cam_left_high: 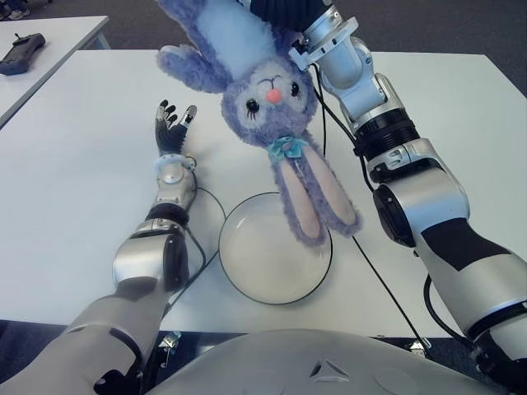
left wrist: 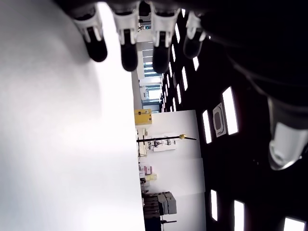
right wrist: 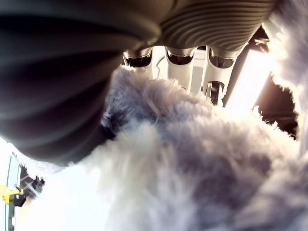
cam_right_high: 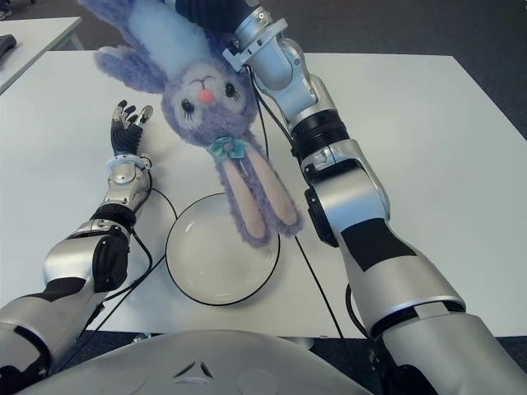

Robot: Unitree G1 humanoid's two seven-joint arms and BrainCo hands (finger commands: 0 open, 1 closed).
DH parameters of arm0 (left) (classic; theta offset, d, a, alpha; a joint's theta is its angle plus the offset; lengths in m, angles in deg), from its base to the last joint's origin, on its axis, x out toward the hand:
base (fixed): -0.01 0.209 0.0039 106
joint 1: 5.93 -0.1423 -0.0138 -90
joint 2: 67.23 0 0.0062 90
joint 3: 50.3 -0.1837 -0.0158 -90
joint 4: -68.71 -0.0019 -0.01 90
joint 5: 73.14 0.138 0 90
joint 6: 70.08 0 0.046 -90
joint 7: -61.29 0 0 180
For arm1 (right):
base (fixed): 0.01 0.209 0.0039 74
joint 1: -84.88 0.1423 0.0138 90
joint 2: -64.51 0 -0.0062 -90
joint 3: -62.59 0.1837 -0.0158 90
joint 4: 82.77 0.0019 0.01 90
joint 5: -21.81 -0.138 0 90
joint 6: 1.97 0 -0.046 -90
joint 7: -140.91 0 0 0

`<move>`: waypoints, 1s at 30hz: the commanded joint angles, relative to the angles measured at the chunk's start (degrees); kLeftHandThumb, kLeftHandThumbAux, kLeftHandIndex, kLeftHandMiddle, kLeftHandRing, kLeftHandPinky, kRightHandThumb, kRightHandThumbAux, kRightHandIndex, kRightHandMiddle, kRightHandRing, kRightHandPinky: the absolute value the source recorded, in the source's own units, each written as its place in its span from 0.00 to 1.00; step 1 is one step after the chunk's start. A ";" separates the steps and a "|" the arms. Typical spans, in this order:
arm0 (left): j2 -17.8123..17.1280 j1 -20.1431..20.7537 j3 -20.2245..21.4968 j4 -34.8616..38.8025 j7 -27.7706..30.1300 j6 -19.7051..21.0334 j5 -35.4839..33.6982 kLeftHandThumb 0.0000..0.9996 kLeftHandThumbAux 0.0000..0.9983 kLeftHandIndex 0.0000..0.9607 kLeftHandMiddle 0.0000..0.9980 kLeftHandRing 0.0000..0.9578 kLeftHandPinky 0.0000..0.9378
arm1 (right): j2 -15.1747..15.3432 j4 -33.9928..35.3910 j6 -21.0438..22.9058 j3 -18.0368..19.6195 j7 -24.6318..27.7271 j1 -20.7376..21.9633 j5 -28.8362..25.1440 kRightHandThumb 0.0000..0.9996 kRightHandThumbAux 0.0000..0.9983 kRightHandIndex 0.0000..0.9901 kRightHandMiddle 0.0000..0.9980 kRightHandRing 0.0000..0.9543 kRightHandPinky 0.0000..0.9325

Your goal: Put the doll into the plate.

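A purple plush bunny doll hangs head down in the air, its pink-lined ears dangling over the far right part of the plate. My right hand grips its body at the top edge of the eye views. In the right wrist view the fingers press into the grey-purple fur. The white plate with a dark rim lies on the white table near the front edge, with nothing in it. My left hand shows left of the doll, fingers straight and spread over the table, holding nothing.
A black handheld controller lies on a second table at the far left. Thin black cables run across the table beside the plate on both sides. The table's front edge is just below the plate.
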 commanded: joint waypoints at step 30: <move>6.75 -11.00 -0.78 -8.52 -0.97 8.94 0.23 0.00 0.58 0.09 0.14 0.13 0.11 | -3.99 -0.02 -2.04 -3.04 6.66 -3.83 -2.31 0.71 0.71 0.45 0.83 0.88 0.91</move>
